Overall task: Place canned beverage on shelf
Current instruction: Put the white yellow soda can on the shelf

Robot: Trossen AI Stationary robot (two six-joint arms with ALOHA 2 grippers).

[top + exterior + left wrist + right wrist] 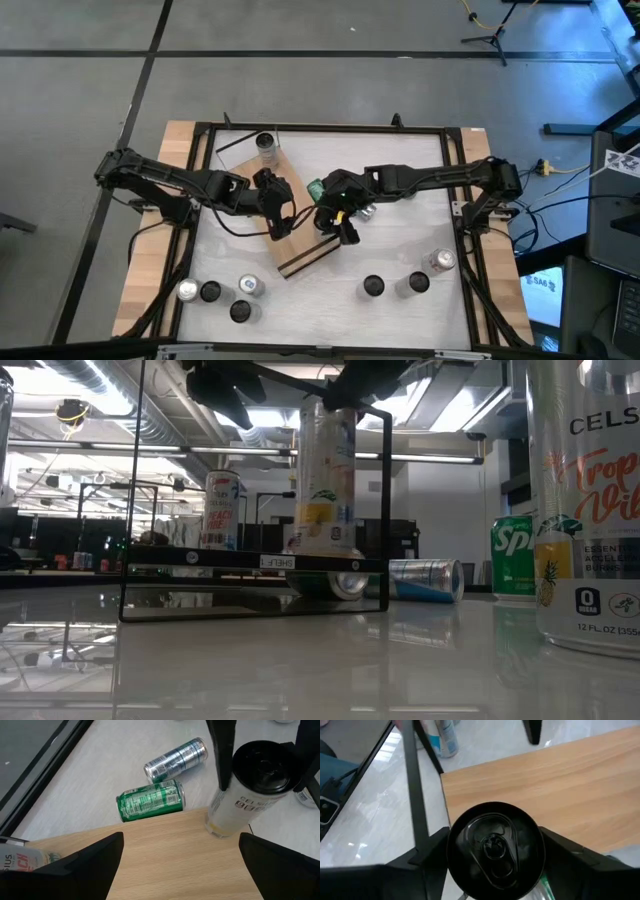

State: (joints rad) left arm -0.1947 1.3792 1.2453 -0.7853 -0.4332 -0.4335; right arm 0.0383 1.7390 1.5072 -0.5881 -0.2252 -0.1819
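Observation:
The shelf (300, 245) is a light-wood board lying slantwise mid-table, and it carries black rails (385, 500). A tall white canned beverage with a black top (247, 785) stands upright at the board's right edge, with my right gripper (492, 865) shut on it from above. Another can (222, 510) stands upright on the shelf's far left end. My left gripper (180, 870) hangs open over the board (175, 855), left of the held can, with nothing between its fingers. My right gripper pinches the tall can just below its black top rim (492, 845), one finger (427, 857) on each side of the round wall. The fingers slant down from above and from the table's right. The can stays upright, its base (220, 830) at the board's edge.
A green can (150, 801) and a silver can (175, 757) lie on their sides on the table just beyond the shelf. Several upright cans (240, 295) (415, 280) stand along the near edge. A black frame (330, 128) rims the table.

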